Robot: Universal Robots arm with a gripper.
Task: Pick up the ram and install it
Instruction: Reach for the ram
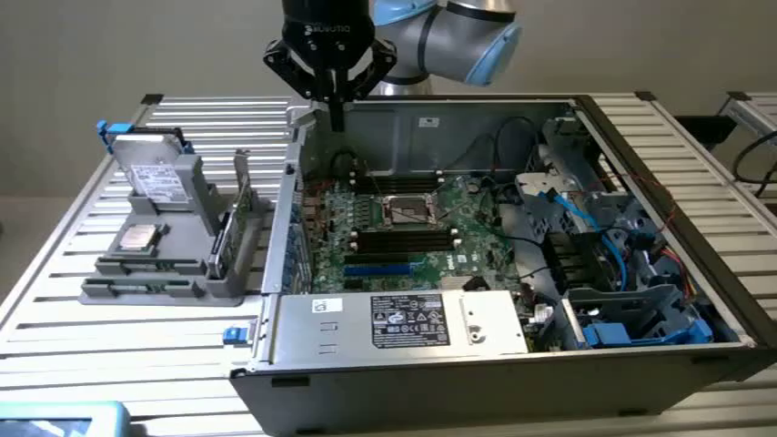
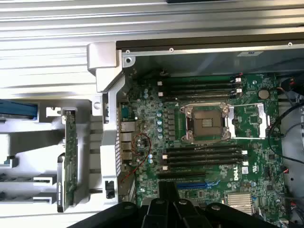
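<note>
The ram [image 1: 222, 240] stands on its long edge in a slot of a grey holder [image 1: 146, 284], which sits on the slatted metal surface [image 1: 61, 309] on the exterior view's left of the open computer case [image 1: 486, 373]. In the wrist view the ram [image 2: 60, 183] reads as a short dark strip with pale markings, seen from above its top edge. Just beside it, on the side nearer the case, a longer green expansion card [image 1: 244, 196] [image 2: 71, 152] also stands upright in the holder. A silver processor chip [image 1: 137, 237] lies flat in the same holder, and a hard drive [image 1: 155, 173] with blue tabs is propped up behind it. The tool [image 1: 337, 116] hangs over the far corner of the case on the exterior view's left, well apart from the ram. Its fingers are pressed together with nothing between them (the tips meet in a single dark point). In the wrist view the tool [image 2: 167, 191] is a dark shape over the motherboard [image 2: 213, 156]. Inside the case the green motherboard [image 1: 468, 196] lies flat with the metal-framed processor socket [image 1: 410, 209] [image 2: 207, 122] near its middle. Rows of black memory slots [image 1: 401, 242] [image 2: 202, 156] run on both sides of the socket, and a blue slot [image 1: 382, 269] lies nearer the front. A metal box with a printed label [image 1: 409, 320] spans the front of the case. Cables and blue-trimmed drive bays [image 1: 631, 319] fill the exterior view's right. The grey and blue robot arm [image 1: 468, 32] rises behind the case.
</note>
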